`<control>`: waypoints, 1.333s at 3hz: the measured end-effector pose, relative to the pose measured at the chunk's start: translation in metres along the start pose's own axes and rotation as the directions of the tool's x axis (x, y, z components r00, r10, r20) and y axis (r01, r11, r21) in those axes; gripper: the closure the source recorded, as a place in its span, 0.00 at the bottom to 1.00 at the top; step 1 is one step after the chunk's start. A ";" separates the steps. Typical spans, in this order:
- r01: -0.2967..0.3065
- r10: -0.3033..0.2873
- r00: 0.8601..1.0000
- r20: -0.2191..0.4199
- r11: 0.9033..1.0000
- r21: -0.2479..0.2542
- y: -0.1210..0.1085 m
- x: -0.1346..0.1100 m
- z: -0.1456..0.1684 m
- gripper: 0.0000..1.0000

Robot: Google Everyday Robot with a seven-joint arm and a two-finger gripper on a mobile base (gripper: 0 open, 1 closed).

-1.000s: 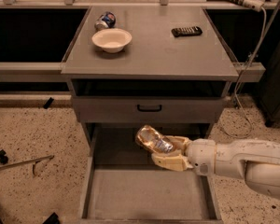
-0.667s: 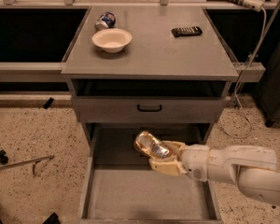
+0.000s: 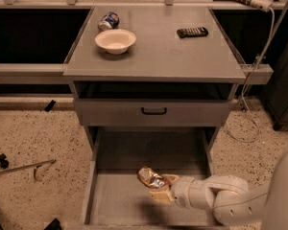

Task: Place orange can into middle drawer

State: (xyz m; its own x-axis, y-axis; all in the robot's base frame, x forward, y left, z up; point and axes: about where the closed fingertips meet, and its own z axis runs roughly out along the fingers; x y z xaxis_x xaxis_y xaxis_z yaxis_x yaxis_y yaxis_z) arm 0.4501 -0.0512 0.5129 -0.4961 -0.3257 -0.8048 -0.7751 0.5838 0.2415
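Orange can (image 3: 150, 177): lower centre of the frame, pinched between the tan fingers (image 3: 162, 197) of the gripper (image 3: 157, 187), which enters from the lower right. The can sits within the open middle drawer (image 3: 116, 201), over its bare floor; whether it touches cannot be told. On the tabletop (image 3: 173, 56) above: white bowl (image 3: 115, 40), blue-and-white can (image 3: 108, 21), black remote (image 3: 192, 32). A speckled floor (image 3: 38, 138) surrounds the cabinet. Relative to the earlier frame, can and gripper lie lower and slightly leftward.

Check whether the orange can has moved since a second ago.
Yes. The orange can, held in the gripper, is lower in view, farther below the black handle, over the floor of the middle drawer.
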 end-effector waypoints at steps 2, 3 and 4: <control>-0.052 0.052 0.997 -0.052 0.999 0.000 -0.009 0.049 0.048 1.00; -0.054 0.056 0.998 -0.040 0.998 0.044 -0.028 0.039 0.061 1.00; -0.049 0.052 0.998 -0.038 0.996 0.075 -0.048 0.027 0.083 1.00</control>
State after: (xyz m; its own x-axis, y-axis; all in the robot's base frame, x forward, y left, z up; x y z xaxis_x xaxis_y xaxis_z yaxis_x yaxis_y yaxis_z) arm 0.5063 -0.0258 0.4350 -0.5502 -0.3233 -0.7699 -0.7186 0.6530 0.2393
